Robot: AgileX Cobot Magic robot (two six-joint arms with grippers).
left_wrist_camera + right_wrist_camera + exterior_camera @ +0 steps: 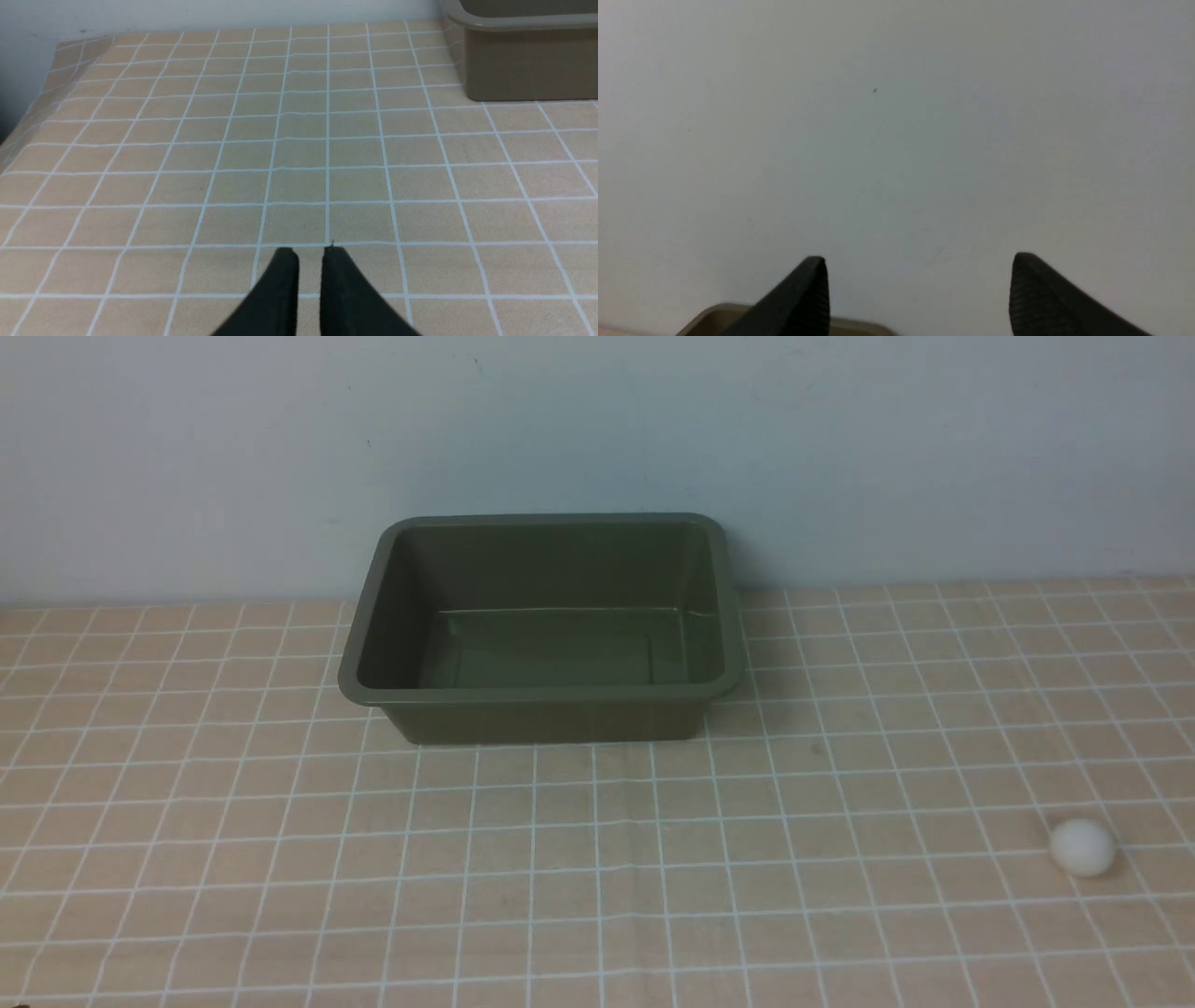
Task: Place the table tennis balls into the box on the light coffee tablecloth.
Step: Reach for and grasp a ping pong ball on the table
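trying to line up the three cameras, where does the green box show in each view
Front view: the box sits mid-picture, towards the far side of the tablecloth.
Left wrist view: only one corner of it, in the picture's upper right corner.
Right wrist view: just a strip of its rim along the picture's bottom edge.
Shared landmark: the pale wall behind the box, seen in all three.

A plain pale blue-grey wall point(934, 448) fills the background, matte and evenly lit, with a few faint scuffs and specks.
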